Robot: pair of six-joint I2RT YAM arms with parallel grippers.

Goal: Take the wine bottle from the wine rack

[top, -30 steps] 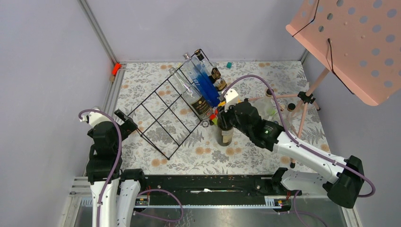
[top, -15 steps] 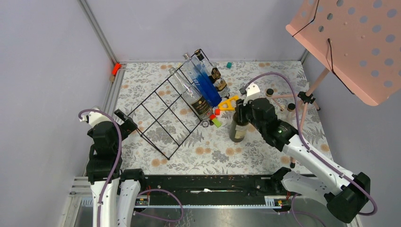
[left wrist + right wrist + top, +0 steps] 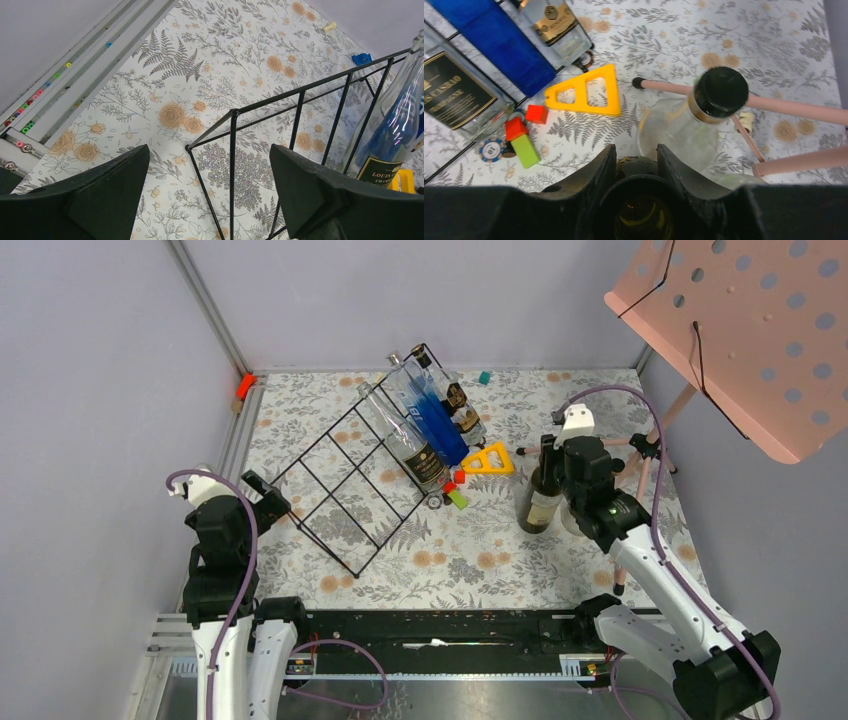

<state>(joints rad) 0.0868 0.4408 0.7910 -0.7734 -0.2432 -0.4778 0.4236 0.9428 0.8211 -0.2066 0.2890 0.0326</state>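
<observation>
While hanging over the near left corner of the tabletop (image 3: 520, 390), gaping wide and gripping nothing: left gripper (image 3: 262, 497), with a corner of the wine rack (image 3: 232, 165) showing between its black fingers (image 3: 75, 200) in the wrist view, apart from both.

Stretching from that near left area toward the middle of the far edge as a black wire grid, and cradling three bottles side by side at its far end: a clear bottle with a black label (image 3: 412, 448), a blue bottle (image 3: 435, 420) and a gold-labelled bottle (image 3: 462, 412).

Lying on the floral cloth just beside the rack's right end: a yellow triangle (image 3: 589, 92), a red block (image 3: 536, 114) and a green block (image 3: 526, 150).

Standing upright toward the right edge, well apart from the rack: the dark wine bottle (image 3: 540, 505), being pinched at the neck by the right gripper (image 3: 548, 452), closing snugly on the glass from both sides. Not telling from these views whether resting on the cloth or hanging just above it.

Sitting just beside the wine bottle on its right: a clear flask (image 3: 689, 120) with a black cap, touching or crossing a pink leg of the music stand (image 3: 740, 330), leaning over the far right corner.
</observation>
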